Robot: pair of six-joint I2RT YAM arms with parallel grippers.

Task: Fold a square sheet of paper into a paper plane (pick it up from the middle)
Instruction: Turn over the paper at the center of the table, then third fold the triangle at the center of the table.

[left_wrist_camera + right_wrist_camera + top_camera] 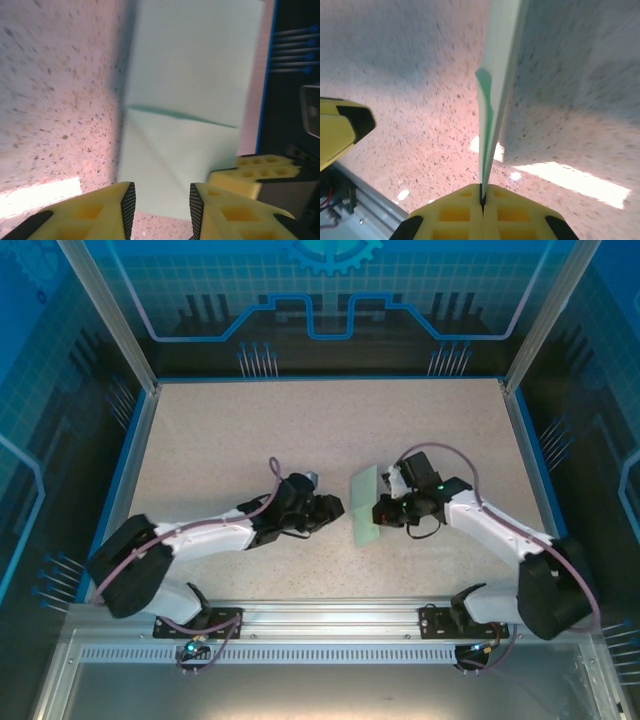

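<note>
Overhead view of a speckled beige surface (pixel 300 430). A left arm (pixel 200 536) and a right arm (pixel 492 527) reach inward from its near edge. Between them, a little right of centre, is the pale mint-green sheet of paper (pixel 367 505), partly folded into a narrow shape running from near to far.

The right pincer (pixel 380 512) is clamped on the sheet's right side. In its wrist view the two yellow fingers (pixel 455 217) press together on the paper's edge, and the sheet extends away from them, seen edge-on above the surface.

The left pincer (pixel 334 508) sits just left of the sheet, pointing at it. In its wrist view its yellow fingers (pixel 100 212) stand apart with a clear gap and grip nothing. The paper lies ahead of them, showing a dark fold line across it and a fainter diagonal crease. The right pincer's yellow fingers appear at the paper's right edge.
</note>
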